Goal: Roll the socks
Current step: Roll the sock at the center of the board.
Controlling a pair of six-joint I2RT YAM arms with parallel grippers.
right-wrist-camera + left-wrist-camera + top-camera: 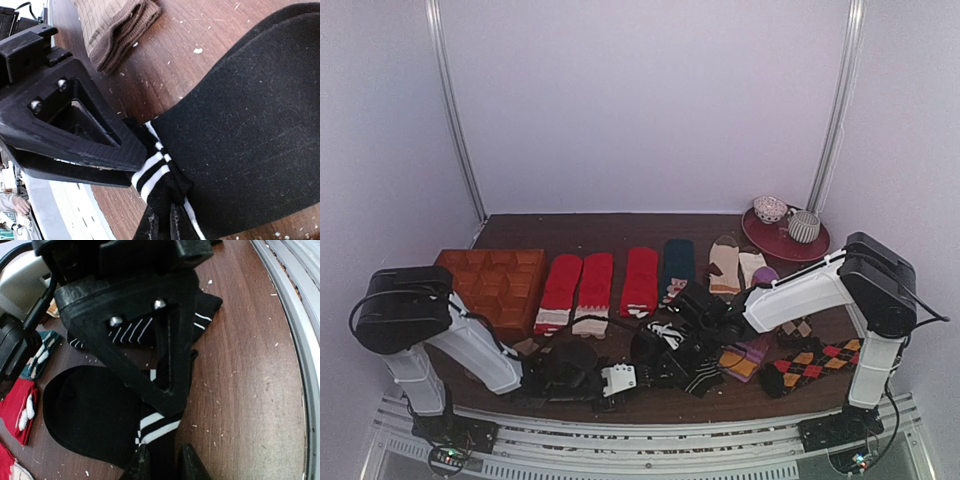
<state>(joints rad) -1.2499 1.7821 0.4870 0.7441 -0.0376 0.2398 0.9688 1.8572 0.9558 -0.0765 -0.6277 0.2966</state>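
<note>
Lying flat on the dark wooden table (250, 370) near its front edge, the black sock (85, 415) is the piece in hand; its body spreads as a broad oval, and its white-banded cuff (155, 172) is drawn into a narrow neck where the two tools meet; the right gripper (165, 226) is clenched on that cuff, its tips pinched together with the banded cloth bunched between them; the left gripper (166, 466) straddles the same cuff from the opposite side, one finger on each flank and close against the cloth, but whether it bites or only brackets I cannot tell; seen from above, the sock's long axis runs roughly along the front edge, cuff toward the middle and toe out toward the left arm's side, so the body lies leftward of both tools and the left arm is the nearer to it; my reading is that a roll would have to travel along that axis, and that the bunched cuff wants flattening first; the thinly striped sock (132, 331) lies just beyond, partly hidden behind the right gripper's finger, touching or overlapping the black one, which I cannot say; farther off lie a tan ribbed sock (115, 30) and a row of red socks (590, 285).
</note>
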